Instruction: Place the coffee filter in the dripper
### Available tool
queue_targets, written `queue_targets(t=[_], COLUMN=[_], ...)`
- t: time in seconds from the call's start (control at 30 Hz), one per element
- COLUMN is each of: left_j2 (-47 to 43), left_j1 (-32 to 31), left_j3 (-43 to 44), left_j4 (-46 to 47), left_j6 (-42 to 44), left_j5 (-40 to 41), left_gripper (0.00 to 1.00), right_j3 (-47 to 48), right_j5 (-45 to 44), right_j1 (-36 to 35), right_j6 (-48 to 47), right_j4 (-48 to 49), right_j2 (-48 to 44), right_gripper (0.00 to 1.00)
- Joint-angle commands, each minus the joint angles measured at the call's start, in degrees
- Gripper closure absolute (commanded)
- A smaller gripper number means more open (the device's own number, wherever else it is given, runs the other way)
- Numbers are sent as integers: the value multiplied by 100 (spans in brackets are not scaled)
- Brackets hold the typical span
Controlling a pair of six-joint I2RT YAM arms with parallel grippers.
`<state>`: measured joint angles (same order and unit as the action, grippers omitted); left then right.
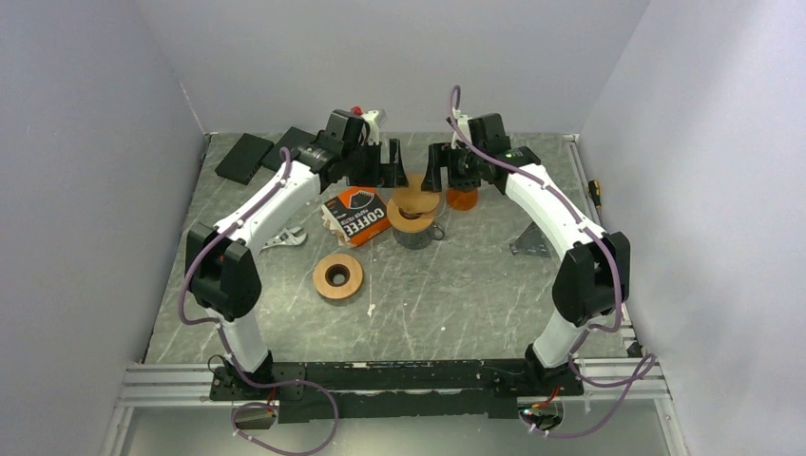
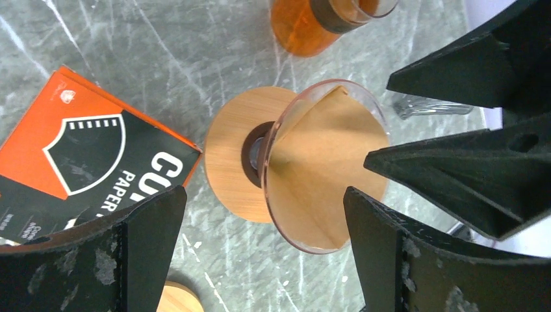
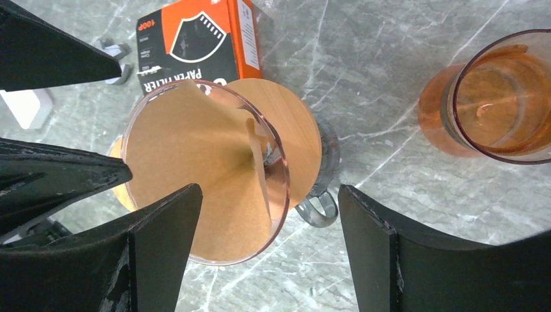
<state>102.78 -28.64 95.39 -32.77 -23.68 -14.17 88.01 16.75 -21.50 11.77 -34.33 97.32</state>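
Coffee filter (image 3: 195,175), brown paper, already lies opened inside the glass cone of the dripper (image 3: 281,170), with a folded seam running down toward its centre. The dripper has a round wooden collar (image 2: 230,162) and stands on a clear glass mug (image 3: 318,211), whose handle pokes out below the collar in the right wrist view.

Just left of it lies an orange and black filter box (image 1: 356,215). The overhead camera shows "COFFEE" on it, and the right wrist camera shows "100P" and "PAPER FILTER". An amber glass jar (image 3: 500,97) stands near the dripper on its other side.

The left gripper (image 1: 385,171) hangs at the far left of the dripper with its jaws spread wide and nothing between them. The right gripper (image 1: 445,173) faces it from the far right, its jaws also spread and holding nothing. Each wrist camera looks down past its own black fingers (image 2: 146,253) onto the filter, with the other arm's fingers at the frame edge. Whether any finger touches the glass rim cannot be told.

Nearer the arm bases on the grey marbled table (image 1: 456,304) lie a wooden ring (image 1: 337,275), a wrench (image 1: 285,237) and a metal bracket (image 1: 532,247).
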Motion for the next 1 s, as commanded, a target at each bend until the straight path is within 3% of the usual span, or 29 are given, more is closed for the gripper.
queue_targets(t=[0.0, 0.3, 0.53, 0.97], left_j2=[-303, -482, -628, -410], left_j1=[185, 680, 846, 1027], left_j3=[-168, -917, -1239, -1458], left_j4=[444, 1434, 1625, 1933], left_j6=[-276, -920, -994, -1105], left_j5=[-585, -1752, -1818, -2367], left_gripper=[3, 8, 9, 18], right_j3=[-144, -551, -870, -926], right_j5=[929, 1968, 2405, 2603], right_j1=[283, 720, 924, 968], right_j6=[324, 747, 1028, 1152], right_j4=[495, 1013, 1413, 1499], right_j2=[-314, -434, -450, -221], right_gripper=[19, 25, 28, 43])
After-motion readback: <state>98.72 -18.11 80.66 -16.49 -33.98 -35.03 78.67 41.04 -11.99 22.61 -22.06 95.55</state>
